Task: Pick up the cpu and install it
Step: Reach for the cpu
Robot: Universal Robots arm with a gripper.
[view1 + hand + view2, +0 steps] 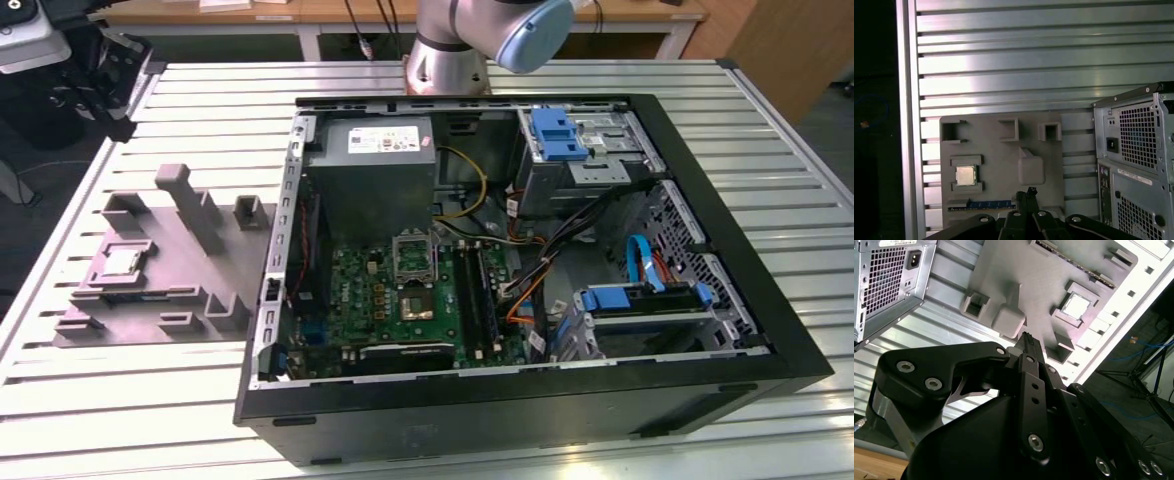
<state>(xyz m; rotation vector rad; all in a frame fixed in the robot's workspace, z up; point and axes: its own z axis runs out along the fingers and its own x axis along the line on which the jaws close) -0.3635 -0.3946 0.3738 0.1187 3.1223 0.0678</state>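
Note:
The cpu (123,262) is a small silvery square lying flat in a framed pocket of the grey tray (160,310), at the exterior view's left beside the open computer case. Both wrist views look down on the cpu (1076,306) (965,175) from well above. My gripper (1026,339) (1030,191) hangs over the tray (999,165), off to one side of the cpu and not touching it. Its black fingertips meet in one narrow point with nothing between them. The metal-framed socket (412,252) sits on the green board inside the case.
The open case (534,240) holds a power supply, cables and blue drive brackets. Upright blocks (187,205) rise from the tray near the cpu. The arm's base (451,45) stands behind the case. The slatted metal table (120,400) extends around both.

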